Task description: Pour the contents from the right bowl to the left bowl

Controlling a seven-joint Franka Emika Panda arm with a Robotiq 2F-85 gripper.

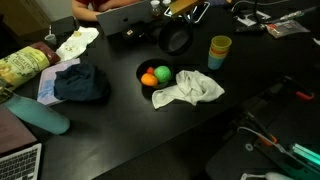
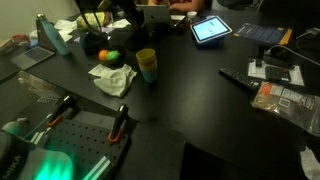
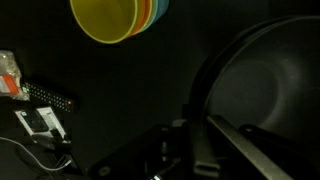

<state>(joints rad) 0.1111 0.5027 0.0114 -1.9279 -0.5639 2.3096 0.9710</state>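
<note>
The wider black left bowl (image 1: 141, 69) (image 2: 101, 62) sits mid-table and holds the contents: an orange ball (image 1: 149, 79) and a green ball (image 1: 162, 74) (image 2: 112, 56). The smaller black right bowl (image 1: 177, 38) (image 2: 92, 42) (image 3: 262, 85) is tipped up on its side behind it, and its inside looks empty in the wrist view. My gripper (image 3: 196, 112) (image 1: 190, 23) is shut on that bowl's rim, one finger inside and one outside. The fingertips are dark and hard to see in both exterior views.
A stack of cups, the top one yellow (image 1: 219, 50) (image 2: 147, 65) (image 3: 112, 18), stands close beside the bowls. A white cloth (image 1: 190, 88) (image 2: 113, 80) lies against the left bowl. A dark blue cloth (image 1: 80, 83), a teal object (image 1: 40, 117), a laptop (image 1: 20, 160) and a tablet (image 2: 210, 28) lie around.
</note>
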